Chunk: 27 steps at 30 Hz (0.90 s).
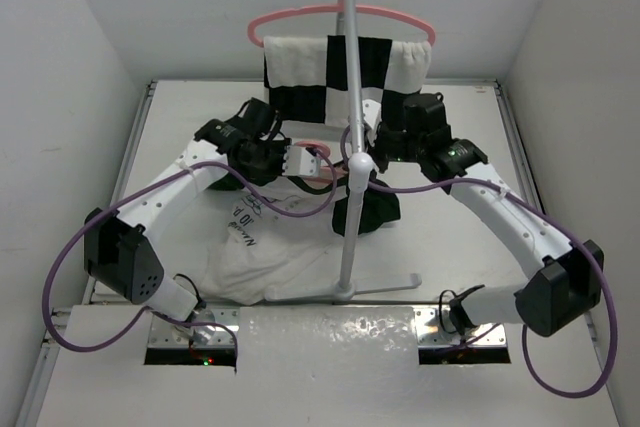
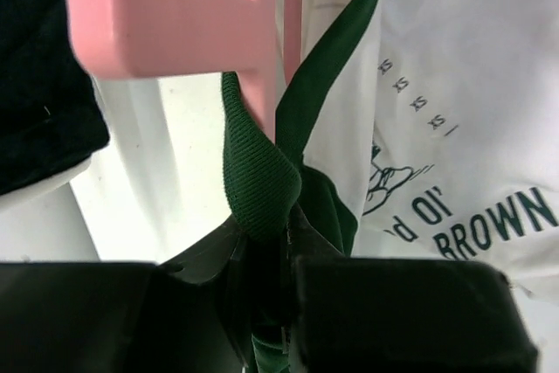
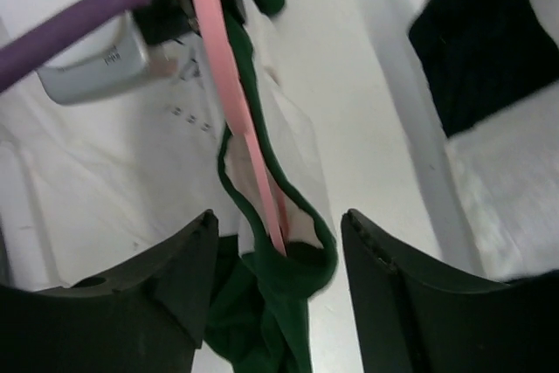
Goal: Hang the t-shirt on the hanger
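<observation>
The t-shirt is held up with only its lower part on the table, its green collar bunched up beside the stand's pole. One pink arm of the hanger is threaded through that collar. The left gripper is clamped on the collar cloth (we cannot tell whether it pinches the hanger too). The right gripper has its jaws apart, straddling collar and hanger arm and gripping neither. We judge that a tug on the collar could slide it off the unsupported arm, or tip the hanger out. The nearby pole might also snag cloth.
</observation>
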### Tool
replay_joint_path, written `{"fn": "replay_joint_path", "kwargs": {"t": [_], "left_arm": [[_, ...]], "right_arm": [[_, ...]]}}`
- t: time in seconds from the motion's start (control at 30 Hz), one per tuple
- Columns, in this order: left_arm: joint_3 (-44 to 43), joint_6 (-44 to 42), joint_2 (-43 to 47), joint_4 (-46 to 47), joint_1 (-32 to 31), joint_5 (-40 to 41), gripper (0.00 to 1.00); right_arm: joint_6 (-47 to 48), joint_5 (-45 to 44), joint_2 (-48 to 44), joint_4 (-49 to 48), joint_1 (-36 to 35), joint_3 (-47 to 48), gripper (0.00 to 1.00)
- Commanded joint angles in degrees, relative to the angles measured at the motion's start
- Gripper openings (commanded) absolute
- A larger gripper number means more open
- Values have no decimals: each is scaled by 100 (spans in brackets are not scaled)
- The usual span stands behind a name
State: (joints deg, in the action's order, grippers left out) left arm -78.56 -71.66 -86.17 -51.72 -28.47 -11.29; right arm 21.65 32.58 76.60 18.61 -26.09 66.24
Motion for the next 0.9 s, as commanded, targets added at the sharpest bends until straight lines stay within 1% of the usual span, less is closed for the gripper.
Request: {"fn": "replay_joint_path", "kwargs": {"t": [0.0, 0.07, 0.13, 0.17, 0.23, 0.3, 0.37, 0.5, 0.57, 0.6, 0.63, 0.67, 0.7, 0.73, 0.77, 0.8, 0.83, 0.87], "left_arm": [[-387, 46, 250, -48, -62, -557, 0], [-414, 117, 259, -66, -54, -655, 0], [-423, 161, 267, -118, -36, -752, 0], [-423, 170, 276, -145, -19, -804, 0], [-440, 213, 268, -206, -1, -954, 0], [-458, 231, 267, -224, -1, -1041, 0], [-519, 301, 259, -198, -1, -1112, 0], [-634, 442, 250, -198, 8, -1393, 0], [-634, 512, 259, -171, 43, -1420, 0], [-651, 573, 250, -163, 87, -1524, 0], [-669, 635, 241, -154, 131, -1621, 0], [-695, 670, 224, -154, 227, -1726, 0], [-774, 775, 215, -189, 263, -1936, 0], [-800, 828, 197, -180, 280, -2025, 0], [-827, 881, 188, -171, 307, -2166, 0], [-853, 969, 180, -163, 307, -2219, 0], [-871, 1057, 180, -119, 307, -2272, 0], [-897, 1231, 180, -14, 333, -2359, 0]], "right_arm": [[-169, 1170, 267, -350, -37, 293, 56], [-126, 1409, 425, -183, -37, 293, 57], [-73, 1523, 601, -260, -37, 223, 60], [-82, 1497, 654, -331, -37, 145, 66], [-143, 1558, 891, -489, -46, 205, 72], [-248, 1568, 1189, -473, -46, 363, 73], [-319, 1332, 1340, -542, -37, 451, 73], [-433, 1233, 1586, -938, -54, 241, 73], [-468, 1225, 1639, -999, -81, 118, 71], [-486, 1199, 1630, -1043, -98, 57, 68], [-547, 1146, 1595, -1279, -107, -109, 59], [-696, 1102, 1569, -1455, -107, -207, 54], [-767, 988, 1551, -1744, -116, -364, 42], [-846, 979, 1551, -1816, -116, -383, 35], [-899, 996, 1603, -1817, -107, -349, 25], [-882, 1074, 1656, -1643, -116, -192, 11], [-890, 1110, 1700, -1528, -99, -112, 0], [-925, 1223, 1744, -1431, -90, -59, 0]]}}
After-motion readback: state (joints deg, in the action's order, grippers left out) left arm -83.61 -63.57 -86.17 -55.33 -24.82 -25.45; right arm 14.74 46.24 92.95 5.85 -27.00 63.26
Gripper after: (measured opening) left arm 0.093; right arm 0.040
